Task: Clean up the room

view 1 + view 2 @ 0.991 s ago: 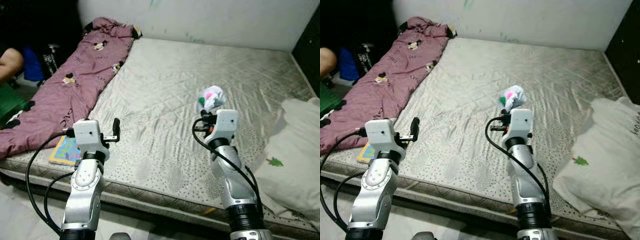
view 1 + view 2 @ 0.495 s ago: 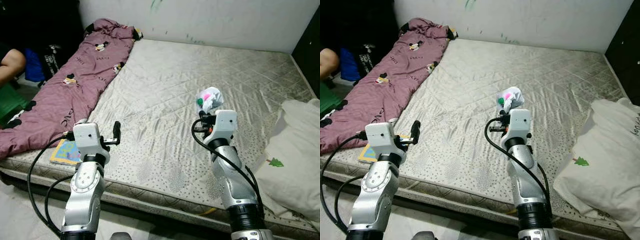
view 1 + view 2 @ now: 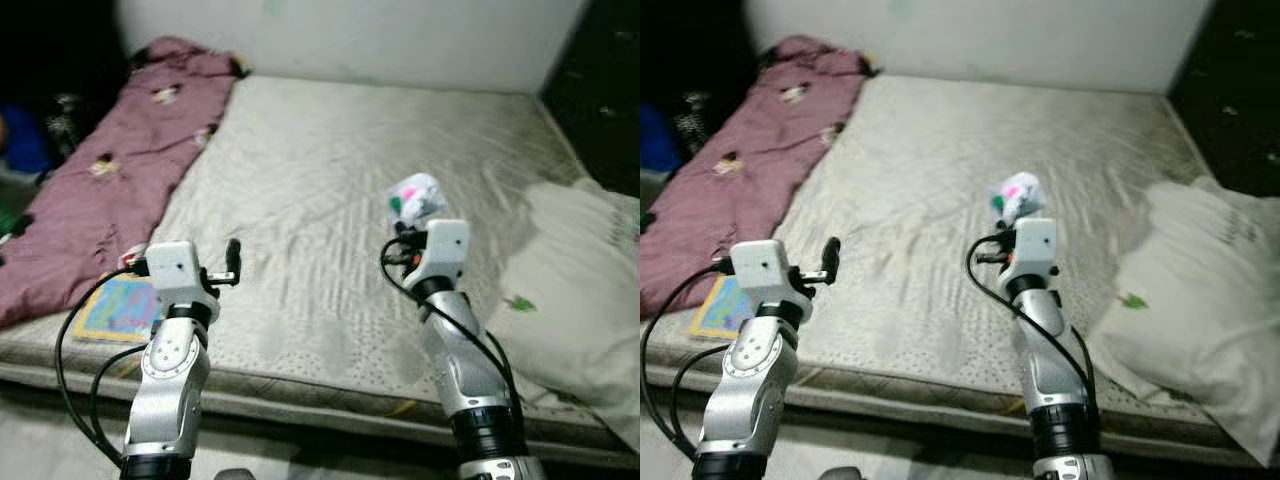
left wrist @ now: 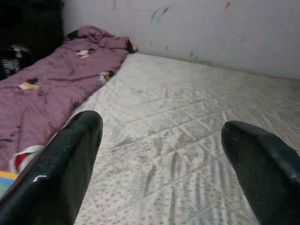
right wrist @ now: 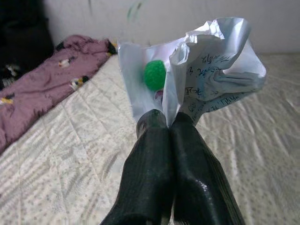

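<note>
My right gripper (image 5: 169, 121) is shut on a crumpled white paper wrapper (image 5: 213, 70) with green and pink bits, held up over the grey mattress (image 3: 330, 160). The same wrapper (image 3: 416, 196) shows just above my right wrist housing. My left gripper (image 4: 164, 140) is open with nothing between its fingers, held over the mattress's front left part; one finger (image 3: 233, 259) shows beside its housing. A purple patterned blanket (image 3: 110, 170) lies along the mattress's left side. A colourful picture book (image 3: 115, 309) lies at the front left corner, beside the blanket.
A white pillow (image 3: 575, 290) lies on the mattress's right front part. A pale wall (image 3: 340, 40) runs behind the bed. Dark clutter (image 3: 40, 130) sits off the left side. The floor (image 3: 50, 420) shows below the front mattress edge.
The camera has turned slightly right, so the scene has slid left and is blurred. Both grippers keep their poses, the right still holding the wrapper.
</note>
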Tool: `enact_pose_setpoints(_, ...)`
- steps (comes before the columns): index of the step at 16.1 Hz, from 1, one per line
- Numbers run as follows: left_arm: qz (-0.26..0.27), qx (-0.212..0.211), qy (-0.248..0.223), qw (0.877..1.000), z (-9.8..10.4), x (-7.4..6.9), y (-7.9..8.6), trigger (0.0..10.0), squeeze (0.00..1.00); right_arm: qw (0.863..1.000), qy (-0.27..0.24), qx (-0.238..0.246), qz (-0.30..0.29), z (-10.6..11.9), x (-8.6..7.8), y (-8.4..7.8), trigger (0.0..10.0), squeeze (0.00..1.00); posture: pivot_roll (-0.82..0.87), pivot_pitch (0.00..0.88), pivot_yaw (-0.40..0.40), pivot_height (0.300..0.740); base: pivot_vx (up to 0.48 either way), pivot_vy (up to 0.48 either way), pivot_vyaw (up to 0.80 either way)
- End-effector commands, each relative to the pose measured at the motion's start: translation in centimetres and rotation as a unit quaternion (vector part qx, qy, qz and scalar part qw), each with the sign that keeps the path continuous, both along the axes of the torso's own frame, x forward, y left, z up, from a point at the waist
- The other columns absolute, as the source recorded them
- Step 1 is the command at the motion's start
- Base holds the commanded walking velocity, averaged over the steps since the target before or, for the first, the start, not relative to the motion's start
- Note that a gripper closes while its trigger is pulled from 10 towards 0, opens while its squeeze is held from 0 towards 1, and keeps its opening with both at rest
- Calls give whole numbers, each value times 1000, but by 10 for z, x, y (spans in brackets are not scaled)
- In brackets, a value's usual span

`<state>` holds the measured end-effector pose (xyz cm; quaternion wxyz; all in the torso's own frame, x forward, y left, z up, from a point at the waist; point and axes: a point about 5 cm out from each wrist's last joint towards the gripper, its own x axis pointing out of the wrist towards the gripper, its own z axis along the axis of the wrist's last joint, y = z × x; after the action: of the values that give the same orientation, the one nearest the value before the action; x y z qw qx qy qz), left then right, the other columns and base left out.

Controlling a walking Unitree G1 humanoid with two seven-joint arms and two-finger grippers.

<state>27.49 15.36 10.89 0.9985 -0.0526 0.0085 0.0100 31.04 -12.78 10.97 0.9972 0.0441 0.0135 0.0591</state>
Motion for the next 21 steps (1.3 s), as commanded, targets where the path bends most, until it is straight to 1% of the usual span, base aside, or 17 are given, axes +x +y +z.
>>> enact_pose_setpoints(1,0,1,5,1000,-1,1,1,10000,0,1000,-4,3,6,3,3,2,10000,0,-26,0,19,740,0,0,-800)
enact_pose_setpoints(7,-4,-5,5,1000,-1,3,0,10000,0,1000,-4,2,4,3,4,2,10000,0,-29,0,20,740,0,0,-800)
enact_pose_setpoints(16,3,-8,5,1000,-2,2,2,10000,0,1000,0,1,10,1,5,3,10000,0,-20,0,15,740,0,0,-800)
enact_pose_setpoints(21,5,-6,3,1000,-1,1,2,10000,0,1000,-3,5,16,1,5,4,10000,0,-18,0,16,740,0,0,0)
